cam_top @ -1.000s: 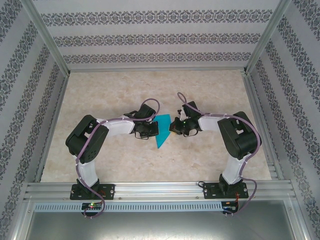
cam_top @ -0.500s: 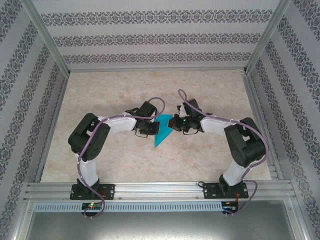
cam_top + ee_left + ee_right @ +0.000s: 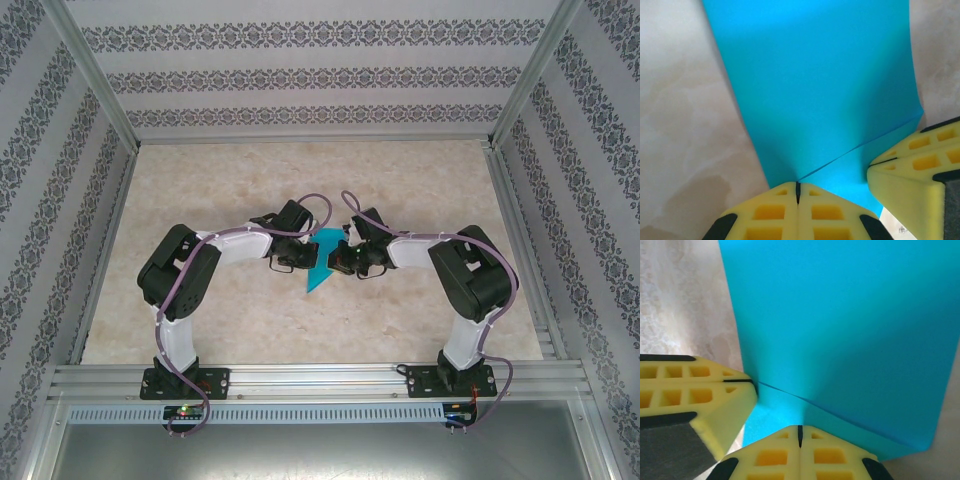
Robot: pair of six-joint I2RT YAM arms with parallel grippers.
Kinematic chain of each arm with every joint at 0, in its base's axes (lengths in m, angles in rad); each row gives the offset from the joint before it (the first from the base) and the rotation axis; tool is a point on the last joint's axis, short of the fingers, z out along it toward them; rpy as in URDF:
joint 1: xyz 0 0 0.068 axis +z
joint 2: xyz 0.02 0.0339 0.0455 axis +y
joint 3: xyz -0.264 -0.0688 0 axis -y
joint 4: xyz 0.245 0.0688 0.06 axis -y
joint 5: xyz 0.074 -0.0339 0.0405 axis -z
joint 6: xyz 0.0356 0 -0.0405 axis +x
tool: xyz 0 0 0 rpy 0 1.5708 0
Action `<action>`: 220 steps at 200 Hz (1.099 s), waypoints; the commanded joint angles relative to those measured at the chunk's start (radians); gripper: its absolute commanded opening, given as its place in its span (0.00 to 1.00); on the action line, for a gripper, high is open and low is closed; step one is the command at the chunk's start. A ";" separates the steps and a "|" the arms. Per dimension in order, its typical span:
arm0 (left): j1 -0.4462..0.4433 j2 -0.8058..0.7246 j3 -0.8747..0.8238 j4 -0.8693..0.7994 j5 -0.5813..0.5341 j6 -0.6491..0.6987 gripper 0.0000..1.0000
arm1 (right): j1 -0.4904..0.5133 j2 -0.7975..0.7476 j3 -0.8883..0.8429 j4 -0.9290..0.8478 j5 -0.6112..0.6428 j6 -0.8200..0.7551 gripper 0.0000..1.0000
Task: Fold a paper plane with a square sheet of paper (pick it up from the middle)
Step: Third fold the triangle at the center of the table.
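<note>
The teal-blue square sheet of paper lies mid-table, folded into a narrow shape that points toward the near edge. A flap edge runs slantwise across the sheet in the left wrist view. My left gripper is shut, and that flap edge runs straight into its closed tips. My right gripper is also shut, its tips meeting the paper just below the flap edge. The two grippers nearly touch over the sheet: left gripper, right gripper. Each appears in the other's wrist view, right gripper and left gripper.
The marble-patterned table is walled by patterned panels at the back and both sides. An aluminium rail runs along the near edge by the arm bases. Purple cables loop over both forearms.
The right gripper has swung left onto the paper until it almost meets the left one. The left gripper turned slightly, almost in place. The visible paper looks narrower.
</note>
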 commanded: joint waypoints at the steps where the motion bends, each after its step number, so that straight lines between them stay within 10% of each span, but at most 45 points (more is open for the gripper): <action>1: 0.014 0.055 0.003 -0.110 -0.112 -0.001 0.00 | -0.029 0.008 -0.031 -0.057 0.058 -0.008 0.00; 220: 0.016 0.082 0.035 -0.148 -0.124 0.129 0.00 | -0.106 -0.014 -0.060 0.010 0.096 0.017 0.00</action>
